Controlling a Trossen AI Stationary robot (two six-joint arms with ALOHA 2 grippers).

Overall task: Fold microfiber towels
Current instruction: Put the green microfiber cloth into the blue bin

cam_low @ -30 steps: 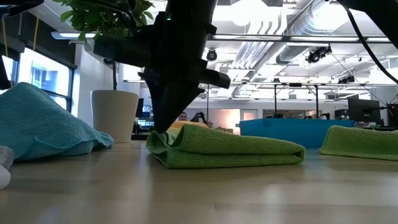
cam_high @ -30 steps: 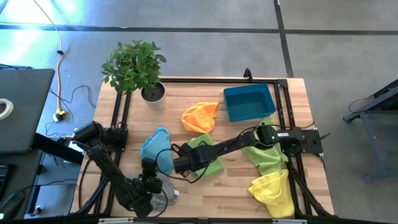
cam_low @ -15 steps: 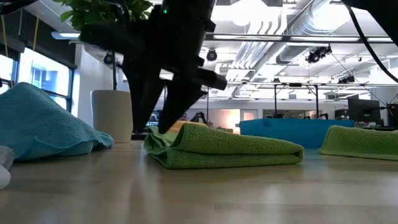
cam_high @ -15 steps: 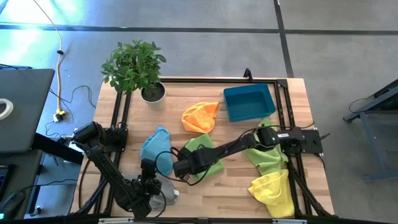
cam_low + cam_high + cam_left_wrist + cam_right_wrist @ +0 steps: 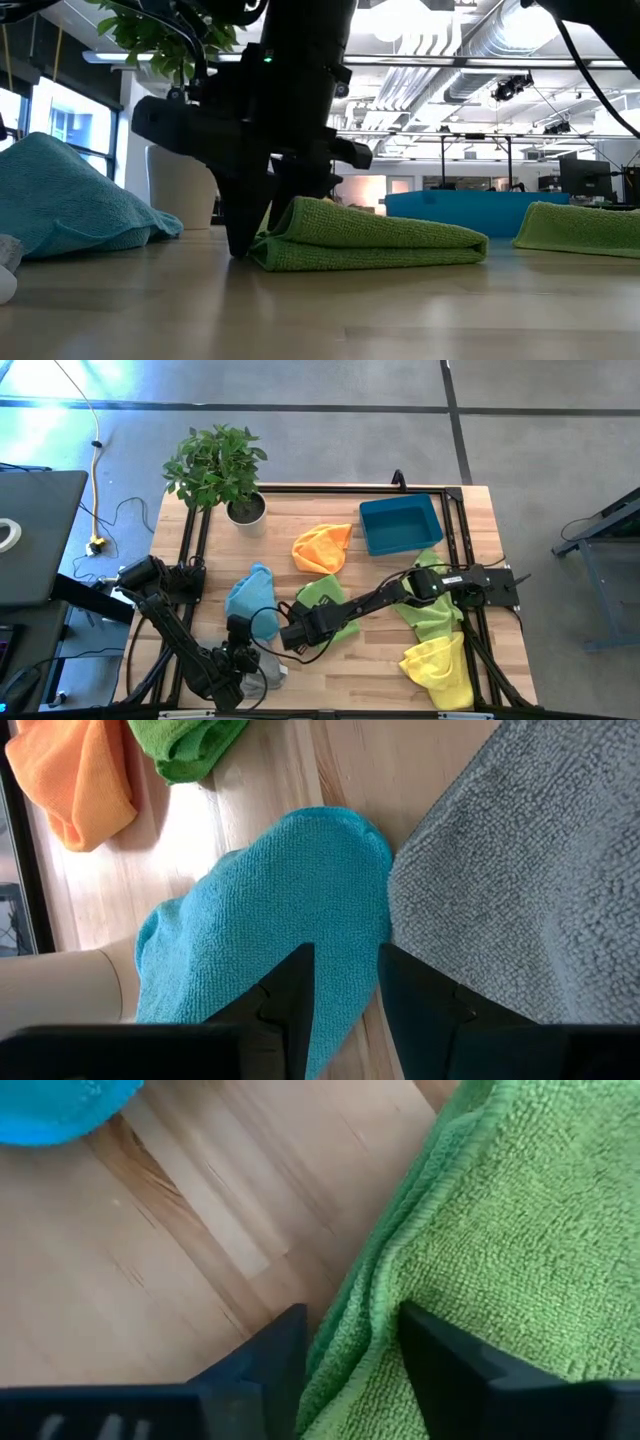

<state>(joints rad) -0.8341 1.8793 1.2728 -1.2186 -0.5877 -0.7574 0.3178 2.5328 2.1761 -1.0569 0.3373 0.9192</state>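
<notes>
A: Where was the right end effector point(image 5: 292, 639) at that moment?

B: It was low over the table point(image 5: 340, 665), at the near-left edge of the folded green towel point(image 5: 330, 610). In the right wrist view its two fingers point(image 5: 262, 1370) stood apart, one on each side of the layered edge of the cloth, and they did not pinch it. So I would call it closing on the edge, not yet grasping.

A: And the other one?

B: The left end effector point(image 5: 248, 660) waited at the near side of the table, over the grey towel point(image 5: 540, 890), with the light blue towel point(image 5: 250, 598) just beside it. Its fingers point(image 5: 285, 1010) had a narrow gap, and nothing was between them.

A: What could have gone wrong from there?

B: I think the fingers were very close to the fold. If the arm pulled away sideways, one finger could catch the upper layer and open the fold again, or drag the whole towel over the wood. The cable loop hanging near the wrist could also brush the cloth.

A: And the remaining towels?

B: The orange towel point(image 5: 322, 547), the lime green towel point(image 5: 428, 610) and the yellow towel point(image 5: 437, 668) lay crumpled, so much work seemed to remain.
</notes>
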